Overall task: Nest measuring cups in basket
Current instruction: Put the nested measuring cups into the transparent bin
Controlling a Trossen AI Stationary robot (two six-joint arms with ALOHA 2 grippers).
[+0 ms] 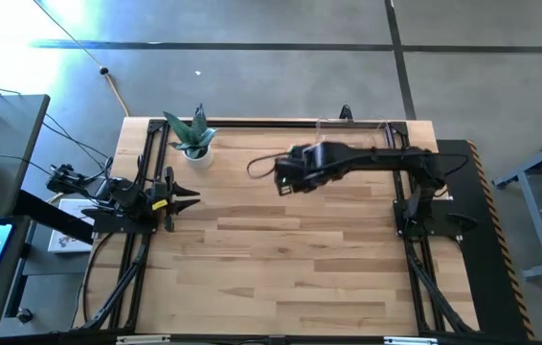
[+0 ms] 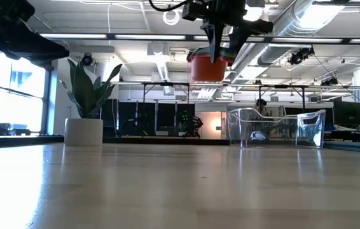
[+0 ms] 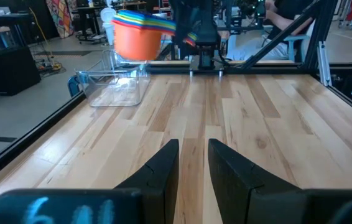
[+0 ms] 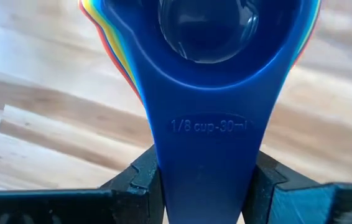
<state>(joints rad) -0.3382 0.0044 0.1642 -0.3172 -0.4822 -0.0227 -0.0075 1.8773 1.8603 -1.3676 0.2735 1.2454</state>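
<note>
Grey concrete floor (image 1: 252,29), bright windows (image 2: 14,95)

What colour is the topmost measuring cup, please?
Blue, seen best in the right wrist view.

Nested measuring cups (image 4: 213,74) cut off at the upper edge in the right wrist view; only the blue handle, the small blue bowl and thin coloured rims of the cups beneath visible. Count of cups in the stack not determinable. In the high view, stack hidden beneath the right gripper (image 1: 285,178). Right gripper fingers (image 4: 140,177) cut off at the lower edge. Basket (image 1: 352,133) partly covered by the right arm from above; contents not determinable. Left gripper (image 3: 191,168) cropped at the lower edge. Person (image 3: 286,14) behind the table cut off at the upper edge.
</note>
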